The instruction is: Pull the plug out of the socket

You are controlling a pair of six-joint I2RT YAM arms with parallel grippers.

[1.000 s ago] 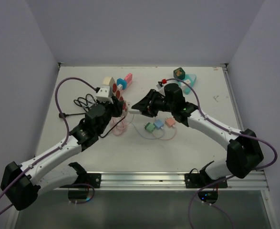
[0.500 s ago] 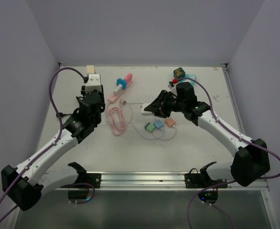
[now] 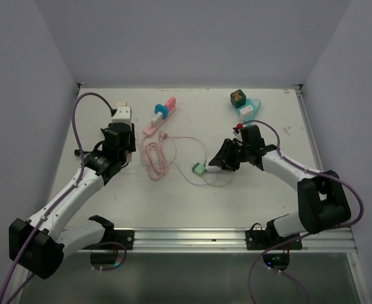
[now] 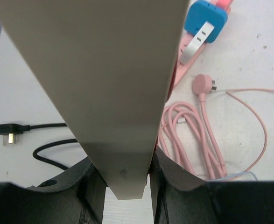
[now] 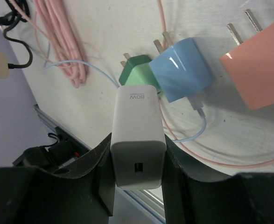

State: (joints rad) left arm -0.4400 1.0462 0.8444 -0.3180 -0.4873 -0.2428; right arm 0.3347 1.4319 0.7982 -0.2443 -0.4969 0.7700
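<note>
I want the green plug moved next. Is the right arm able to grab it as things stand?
Probably not yet: it is close, but the right gripper is shut on the white charger right by the green plug, so its jaws are full.

White plug [image 5: 137,135], beige socket [image 4: 113,93], green adapter [image 5: 136,70], pink cable [image 5: 64,42].

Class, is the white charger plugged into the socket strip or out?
Out: right gripper holds the white charger, left gripper the socket strip, well apart.

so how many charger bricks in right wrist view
4: white brick in right claw, green brick beyond it, blue brick beside that, salmon brick at right edge; others possibly offscreen
</note>
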